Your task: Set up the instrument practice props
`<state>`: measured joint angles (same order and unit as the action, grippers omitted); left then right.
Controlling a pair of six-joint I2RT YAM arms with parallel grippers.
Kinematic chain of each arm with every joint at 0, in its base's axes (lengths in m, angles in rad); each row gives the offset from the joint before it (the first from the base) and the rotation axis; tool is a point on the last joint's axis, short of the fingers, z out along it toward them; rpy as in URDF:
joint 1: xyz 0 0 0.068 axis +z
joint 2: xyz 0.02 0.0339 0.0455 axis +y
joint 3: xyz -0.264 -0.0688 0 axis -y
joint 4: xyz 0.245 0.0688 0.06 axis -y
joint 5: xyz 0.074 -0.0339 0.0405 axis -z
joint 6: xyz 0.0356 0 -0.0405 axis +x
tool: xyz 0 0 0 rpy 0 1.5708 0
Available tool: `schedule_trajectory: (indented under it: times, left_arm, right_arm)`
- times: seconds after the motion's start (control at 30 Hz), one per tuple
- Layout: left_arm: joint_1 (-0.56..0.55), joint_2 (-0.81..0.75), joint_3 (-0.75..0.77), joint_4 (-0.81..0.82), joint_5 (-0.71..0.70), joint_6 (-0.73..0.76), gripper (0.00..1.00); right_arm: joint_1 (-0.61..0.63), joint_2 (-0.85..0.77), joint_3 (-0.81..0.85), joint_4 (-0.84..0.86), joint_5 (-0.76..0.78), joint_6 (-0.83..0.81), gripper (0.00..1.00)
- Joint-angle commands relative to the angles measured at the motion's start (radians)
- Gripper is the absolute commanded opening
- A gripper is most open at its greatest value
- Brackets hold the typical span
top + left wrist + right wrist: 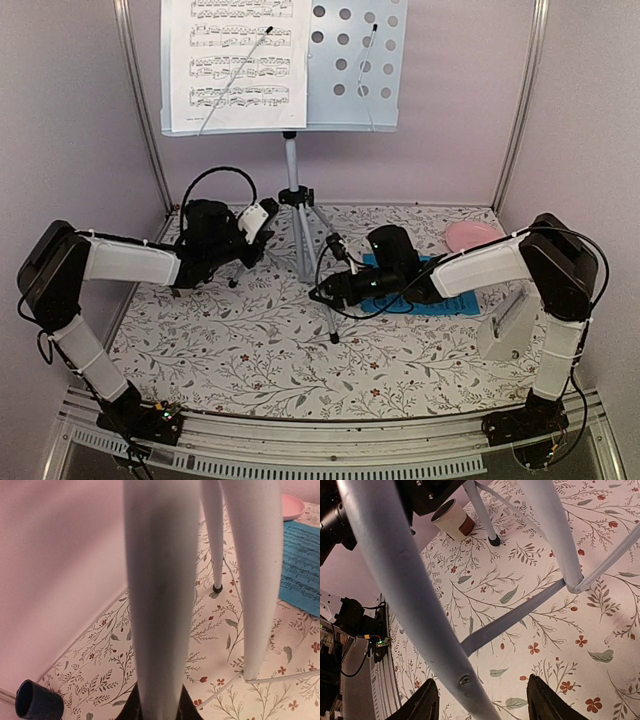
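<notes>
While one music stand (291,160) rises at centre frame on three legs, its tray (350,60) at the top edge carries one white sheet (240,60). One blue sheet (445,303) lies flat at centre right, partly hidden under the right arm, with one white metronome (503,328) to its lower right. Left of the pole, the left gripper (262,218) is clamped on a leg. The right gripper (320,293) is part open, its fingers (422,702) straddling the front leg unpinched. One pink plate (472,235) sits right of centre. One dark cup (37,700) shows lower left in the left wrist view.
</notes>
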<state>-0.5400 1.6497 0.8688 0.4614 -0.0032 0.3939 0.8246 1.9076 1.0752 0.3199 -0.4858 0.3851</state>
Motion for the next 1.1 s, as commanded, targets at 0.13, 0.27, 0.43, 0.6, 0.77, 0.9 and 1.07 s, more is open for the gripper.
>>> schedule_trajectory:
  times: [0.13, 0.27, 0.43, 0.6, 0.77, 0.9, 1.07]
  left_arm:
    - [0.084, -0.002, 0.075, -0.018, -0.002, 0.029, 0.06]
    - [0.086, -0.006, 0.078, -0.025, 0.022, 0.034, 0.17]
    - [0.081, -0.058, 0.051, -0.024, 0.08, -0.004, 0.4]
    - [0.055, -0.118, 0.006, -0.028, 0.079, -0.03, 0.53]
    - [0.025, -0.187, -0.065, -0.018, 0.058, -0.066, 0.64]
    - [0.003, -0.252, -0.125, -0.023, 0.025, -0.095, 0.67]
    - [-0.043, -0.381, -0.22, -0.023, 0.012, -0.139, 0.66]
  right_arm:
    - [0.074, 0.074, 0.107, 0.025, -0.02, 0.02, 0.61]
    - [0.096, 0.111, 0.16, 0.022, -0.021, 0.024, 0.61]
    - [0.105, 0.128, 0.192, 0.015, -0.016, 0.031, 0.68]
    - [0.093, 0.066, 0.147, -0.013, 0.03, 0.02, 0.8]
    - [0.03, -0.072, 0.02, -0.032, 0.05, 0.012, 0.81]
    - [-0.026, -0.196, -0.052, -0.157, 0.123, -0.034, 0.81]
    - [-0.112, -0.311, -0.118, -0.329, 0.209, -0.135, 0.79]
